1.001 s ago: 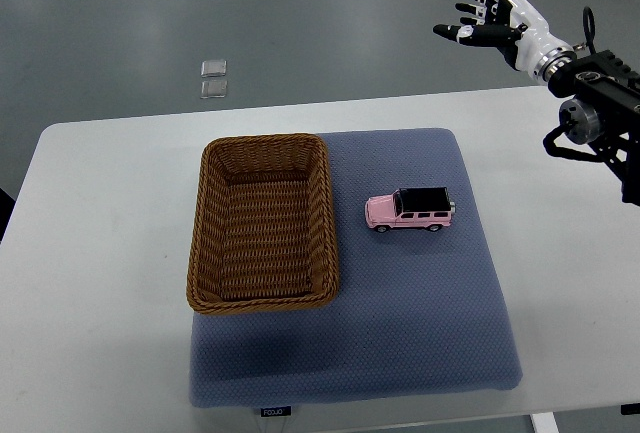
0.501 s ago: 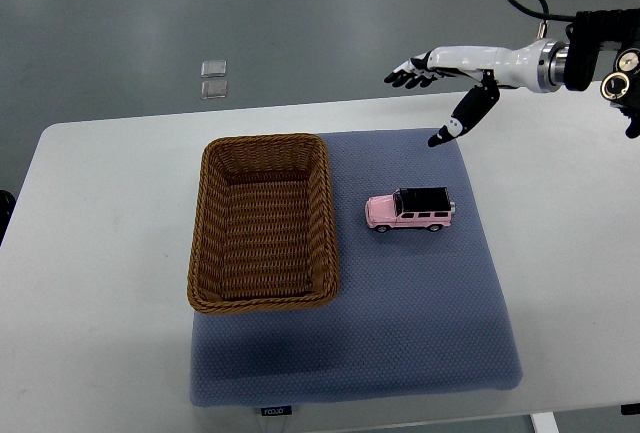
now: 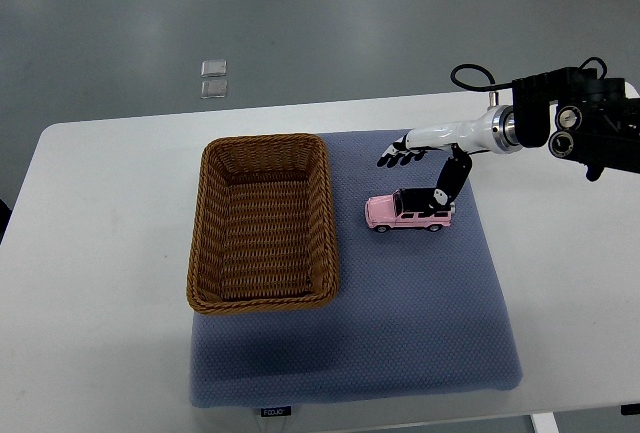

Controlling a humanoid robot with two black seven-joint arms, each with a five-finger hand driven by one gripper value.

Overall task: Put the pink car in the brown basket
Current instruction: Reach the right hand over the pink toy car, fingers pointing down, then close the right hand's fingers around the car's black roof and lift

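The right robot hand (image 3: 425, 168), fingers spread and grasping nothing, is hovering over the small pink toy car with a black roof (image 3: 410, 210), which is sitting on the blue cushioned mat (image 3: 420, 303) beside the brown woven wicker basket (image 3: 263, 221), seemingly positioning for a pickup.

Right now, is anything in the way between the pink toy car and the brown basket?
Nothing visible. Only bare blue mat lies between the pink toy car and the brown woven basket, which looks empty.

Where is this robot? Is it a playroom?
Probably a robot test room, not a playroom: a plain white table on a bare grey floor, with just a blue mat, a brown basket and a pink car under the right hand.
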